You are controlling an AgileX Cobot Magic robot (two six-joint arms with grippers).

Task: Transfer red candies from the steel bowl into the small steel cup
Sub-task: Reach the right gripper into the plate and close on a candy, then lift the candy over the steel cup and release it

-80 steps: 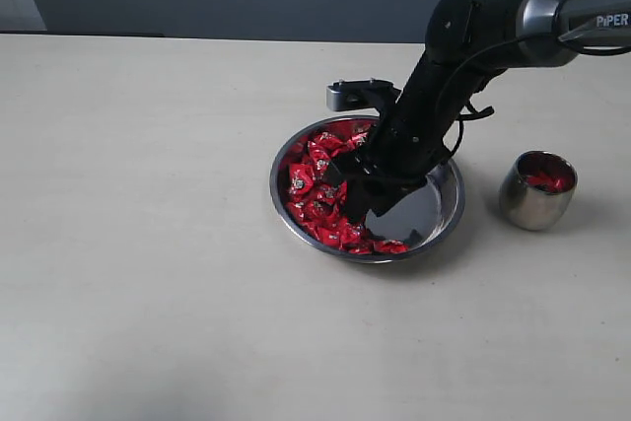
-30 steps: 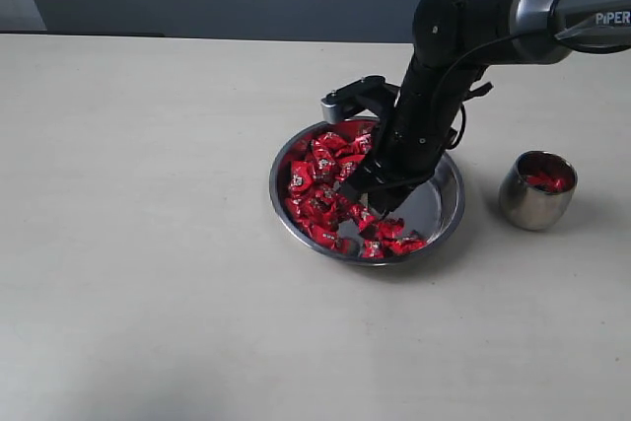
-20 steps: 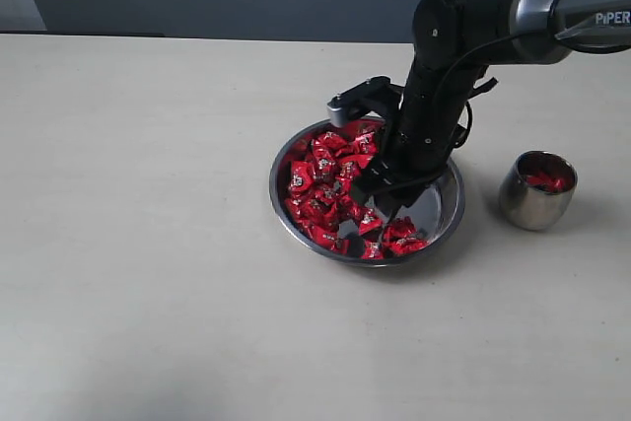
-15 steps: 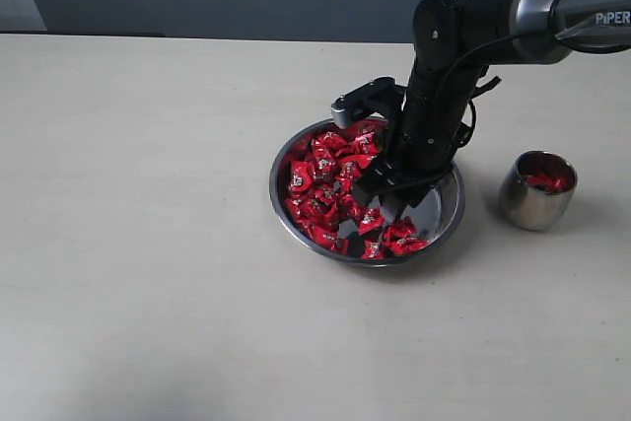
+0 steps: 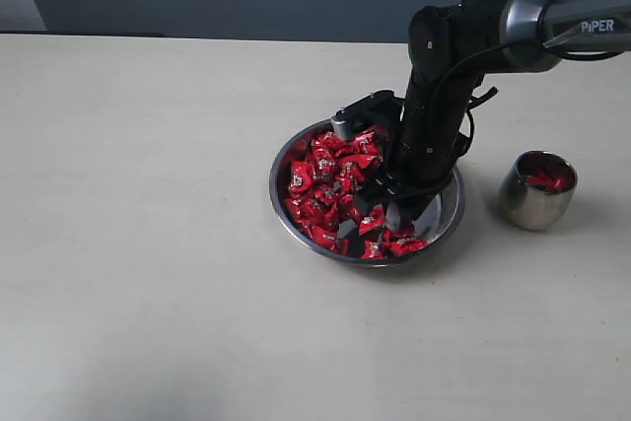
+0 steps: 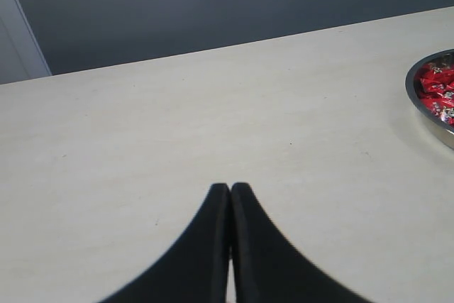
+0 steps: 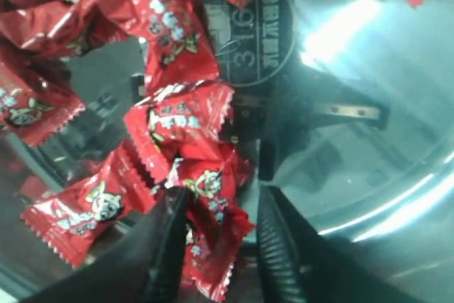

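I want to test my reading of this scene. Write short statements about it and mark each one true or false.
1. The cup is empty. False: it holds red candies.
2. The right end effector is down in the bowl. True.
3. The left end effector is open. False: its fingers are pressed together.
4. A candy lies between the right end effector's fingers. True.
5. The cup stands inside the bowl. False: it stands on the table, beside it.
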